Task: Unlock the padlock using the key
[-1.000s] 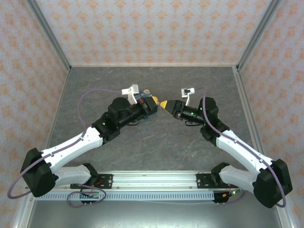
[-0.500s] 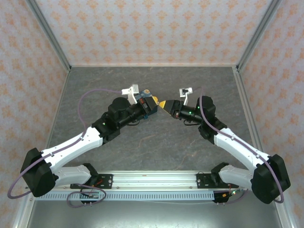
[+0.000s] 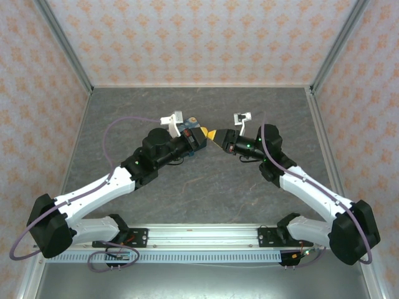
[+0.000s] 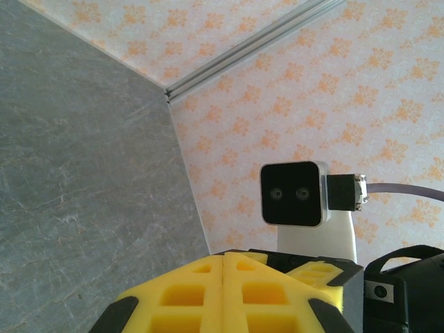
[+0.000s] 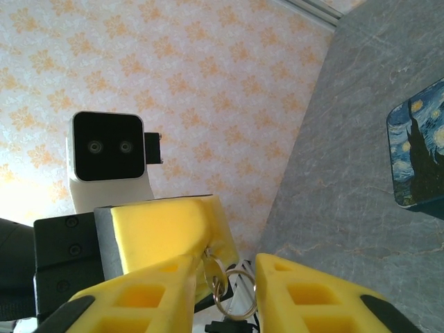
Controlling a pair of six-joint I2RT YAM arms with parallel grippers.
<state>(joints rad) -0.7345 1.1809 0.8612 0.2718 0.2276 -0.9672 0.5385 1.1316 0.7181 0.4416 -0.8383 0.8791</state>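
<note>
Left gripper [image 4: 223,267] clamped shut mid-frame in top view, key ring [image 5: 232,295] dangling from its tip; right gripper [image 5: 225,270] part open, empty, straddling that ring; can't tell where key and padlock sit; likely light, slick, free-swinging, so you'd pinch the key's head.

Robot test cell, not a lived-in room

A white-and-black left arm [image 3: 100,187] and right arm [image 3: 312,190] are bolted to an aluminium rail [image 3: 199,233] at the edge of a bare grey stone-look tabletop [image 3: 206,193]. Orange-patterned panels [image 3: 187,37] in metal framing [image 3: 62,42] box it in, and a wrist camera [image 4: 293,195] looks on.
</note>
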